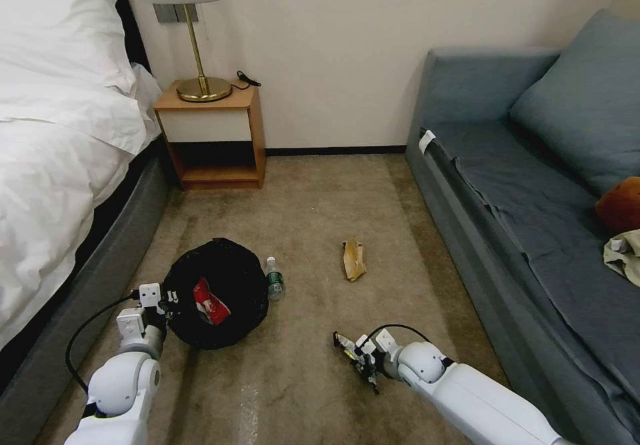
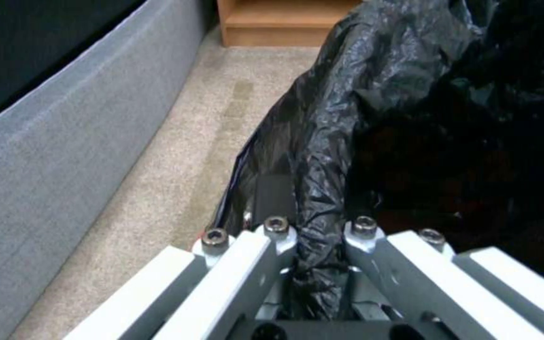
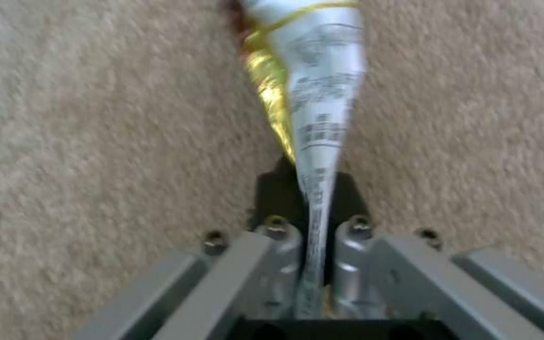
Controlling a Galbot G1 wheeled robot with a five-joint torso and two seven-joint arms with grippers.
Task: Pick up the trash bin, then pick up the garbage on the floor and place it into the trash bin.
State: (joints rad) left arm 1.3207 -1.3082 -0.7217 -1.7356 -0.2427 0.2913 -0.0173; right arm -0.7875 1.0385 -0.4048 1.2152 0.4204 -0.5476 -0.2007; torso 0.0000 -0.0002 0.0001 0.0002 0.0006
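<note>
The left gripper (image 1: 175, 296) is clamped on the crinkly black liner at the 9 o'clock rim of the round trash bin (image 1: 230, 278), which holds a crumpled red-and-white wrapper (image 1: 209, 302). A clear bottle (image 1: 274, 280) lies touching the bin at 3 o'clock. The right gripper (image 1: 349, 350) pinches a glossy yellow-and-silver snack wrapper (image 3: 313, 89) above beige carpet (image 1: 300, 192). A crumpled brown paper bag (image 1: 353, 258) lies at the right gripper's 12 o'clock.

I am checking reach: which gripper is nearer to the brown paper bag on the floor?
Right. The right gripper, shut on the snack wrapper, is just short of the brown paper bag; the left gripper holds the trash bin farther left.
</note>
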